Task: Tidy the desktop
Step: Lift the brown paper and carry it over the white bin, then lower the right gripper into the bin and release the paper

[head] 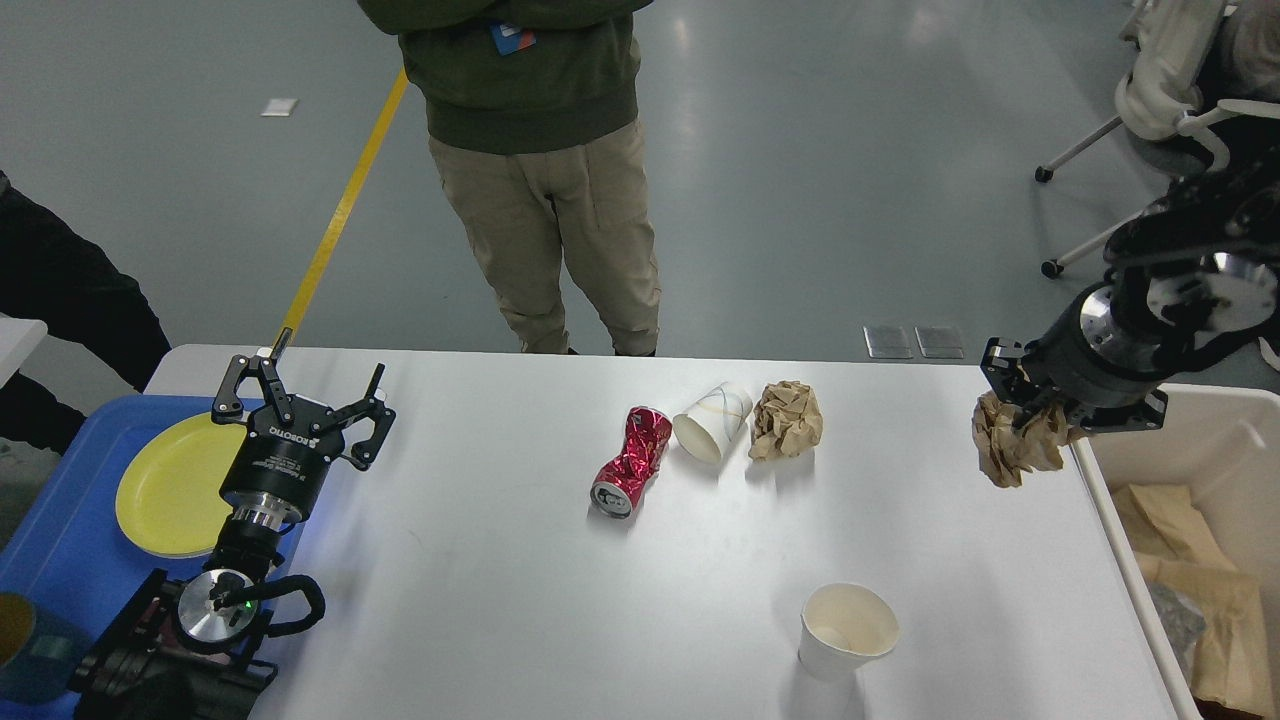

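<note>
The white desktop fills the lower view. My right gripper hangs above the table's right edge, shut on a crumpled brown paper ball lifted off the surface. On the desktop lie a crushed red can, a tipped white paper cup and a second brown paper ball. An upright white cup stands near the front. At the left, my left gripper stands open and empty over the table's left side.
A blue tray at the left holds a yellow plate. A beige bin with brown paper inside stands to the right of the table. A person stands behind the far edge.
</note>
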Robot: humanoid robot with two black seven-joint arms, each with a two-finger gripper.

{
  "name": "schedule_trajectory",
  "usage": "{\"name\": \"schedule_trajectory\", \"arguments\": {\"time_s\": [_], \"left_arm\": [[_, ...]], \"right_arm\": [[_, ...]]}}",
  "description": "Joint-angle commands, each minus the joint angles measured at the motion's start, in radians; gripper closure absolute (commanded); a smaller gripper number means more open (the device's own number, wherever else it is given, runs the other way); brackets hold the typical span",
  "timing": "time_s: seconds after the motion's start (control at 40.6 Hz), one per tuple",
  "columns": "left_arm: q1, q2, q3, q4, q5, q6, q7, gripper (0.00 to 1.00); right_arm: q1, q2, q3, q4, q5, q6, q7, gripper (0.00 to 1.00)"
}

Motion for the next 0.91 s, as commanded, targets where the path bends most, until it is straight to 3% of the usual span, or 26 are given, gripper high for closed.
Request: {"name": "schedule_trajectory", "arguments": {"time_s": [0.0,0.271,0.665,0.813,0.887], "left_arm": [[0.0,0.0,0.0,0.0,0.0,0.0,0.0,0.04],[0.0,0.002,-0.001,0.0,0.0,0.0,0.0,0.04],[0.0,0.002,0.0,0.0,0.0,0.0,0.0,0.04],[0.0,0.002,-0.001,0.0,0.0,0.0,0.0,0.04],[0.0,0.002,0.0,0.0,0.0,0.0,-0.001,0.04]], "right_arm": [[0.143,-0.004,-0.045,0.096,-0.04,0.14,-0.001,1.0],[0.295,-0.03,-0.064,0.274,-0.111,0.163,-0.004,1.0],[0.322,-0.03,-0.137,0.27,-0.108,0.139,0.004,1.0],[0.281,-0.039,-0.298,0.256,-0.108,0.054,0.132,1.0],[0.211,-0.1,-0.321,0.215,-0.116,0.033,0.143,1.0]]}}
